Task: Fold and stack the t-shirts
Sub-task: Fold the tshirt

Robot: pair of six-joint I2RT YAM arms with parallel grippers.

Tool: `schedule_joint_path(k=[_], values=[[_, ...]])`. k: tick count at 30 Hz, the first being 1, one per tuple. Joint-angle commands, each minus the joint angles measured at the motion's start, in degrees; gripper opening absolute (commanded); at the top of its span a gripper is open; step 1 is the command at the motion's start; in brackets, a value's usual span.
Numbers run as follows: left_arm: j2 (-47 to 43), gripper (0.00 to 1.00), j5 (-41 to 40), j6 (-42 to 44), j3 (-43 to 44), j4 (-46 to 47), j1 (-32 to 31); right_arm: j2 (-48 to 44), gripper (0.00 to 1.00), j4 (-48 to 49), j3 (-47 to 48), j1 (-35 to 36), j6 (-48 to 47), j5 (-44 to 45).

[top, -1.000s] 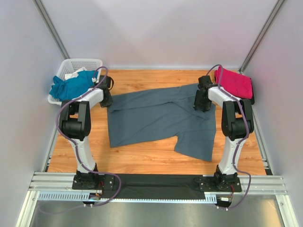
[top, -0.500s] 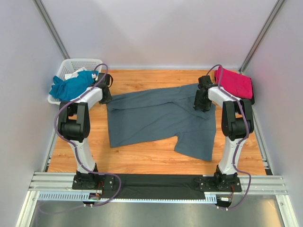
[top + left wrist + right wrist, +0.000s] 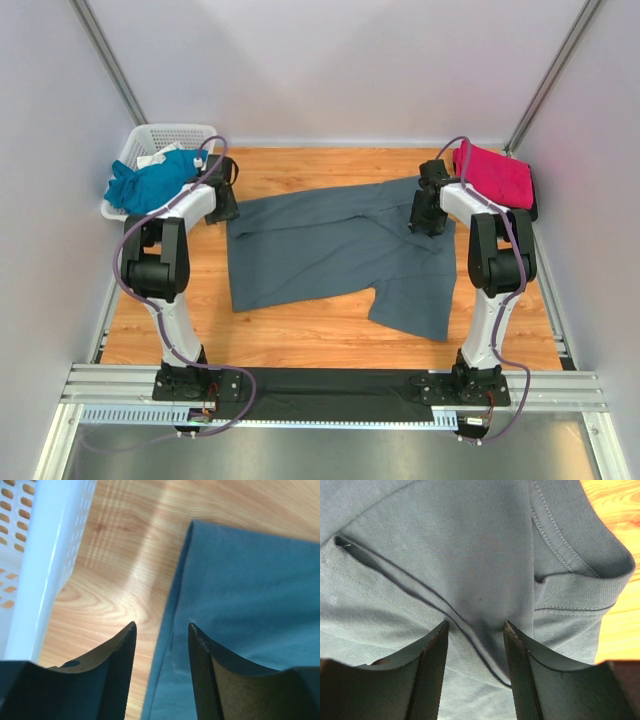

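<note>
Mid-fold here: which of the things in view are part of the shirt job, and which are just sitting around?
Part of the job:
grey t-shirt, spread across the table;
pink t-shirt, far right corner;
teal t-shirt, draped over the white lattice basket.

Just lying about:
white lattice basket, far left corner;
something white inside it, too unclear to name.

white lattice basket [image 3: 170, 128] at far-left corner of wooden tabletop [image 3: 300, 330]; pale walls [image 3: 330, 70] enclose three sides.
</note>
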Motion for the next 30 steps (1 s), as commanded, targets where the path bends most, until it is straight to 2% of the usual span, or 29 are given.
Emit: schedule_joint_path(k=[1, 5, 9, 10, 14, 18, 30], values=[[-5.7, 0.54, 2.4, -0.2, 0.5, -1.6, -1.8, -2.1, 0.5, -2.1, -0.2, -0.3, -1.8, -1.7], [-9.4, 0.55, 3.7, -3.0, -0.3, -4.0, -4.7, -4.9, 0.51, -2.1, 0.0, -0.3, -1.7, -4.0], [-12.7, 0.56, 4.4, -12.1, -6.3, -4.9, -6.1, -7.8, 0.53, -2.4, 0.6, -0.3, -1.1, -5.6], [-13.6, 0.56, 4.8, -17.2, -8.1, -4.4, -6.1, -8.4, 0.54, -2.4, 0.7, -0.4, -1.0, -6.0], [-18.0, 0.57, 5.3, -25.6, -18.2, 3.2, -6.0, -10.1, 0.54, -2.0, 0.8, -0.3, -1.0, -6.0], [-18.0, 0.57, 6.2, -29.3, -20.5, 8.0, -5.2, -10.1, 0.54, -2.4, 0.1, -0.3, -1.1, -5.8], [-15.2, 0.58, 6.1, -35.2, -20.2, 14.0, -2.5, -7.4, 0.53, -0.9, -2.1, -0.3, -0.7, -3.6]])
